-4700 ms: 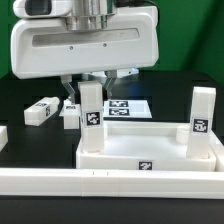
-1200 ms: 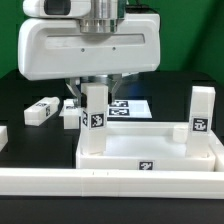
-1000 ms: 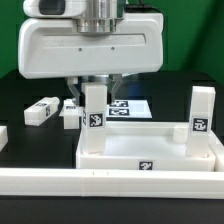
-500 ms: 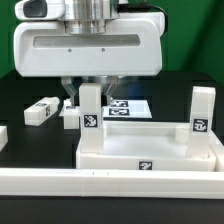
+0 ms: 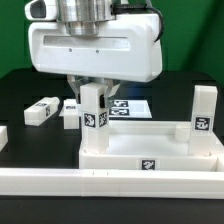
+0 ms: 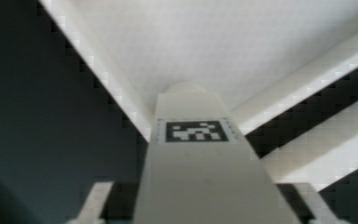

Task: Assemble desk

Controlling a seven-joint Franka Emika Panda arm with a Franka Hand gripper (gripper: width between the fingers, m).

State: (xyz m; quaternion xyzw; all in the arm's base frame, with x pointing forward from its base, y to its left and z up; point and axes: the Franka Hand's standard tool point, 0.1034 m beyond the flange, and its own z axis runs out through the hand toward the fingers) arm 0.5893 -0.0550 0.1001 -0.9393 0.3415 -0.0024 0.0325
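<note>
Fingers (image 5: 74, 90) of the gripper (image 5: 92, 94) flank the leg (image 5: 93, 113), which stands upright directly beneath them in the desk top's (image 5: 150, 160) corner on the exterior view's left. They are clamping it.

We see smooth, faintly glossy white plastic on the desk top (image 5: 120, 158), the leg (image 5: 94, 118) and the hand (image 5: 93, 94); the bench (image 5: 22, 86) looks matt black.

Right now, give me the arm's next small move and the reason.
Probably keep gripping the leg on the exterior view's left firmly and twist it slightly into its corner socket. The gripper straddles its top, and it stands upright at a corner of the desk top; the jaws already clamp it.
</note>
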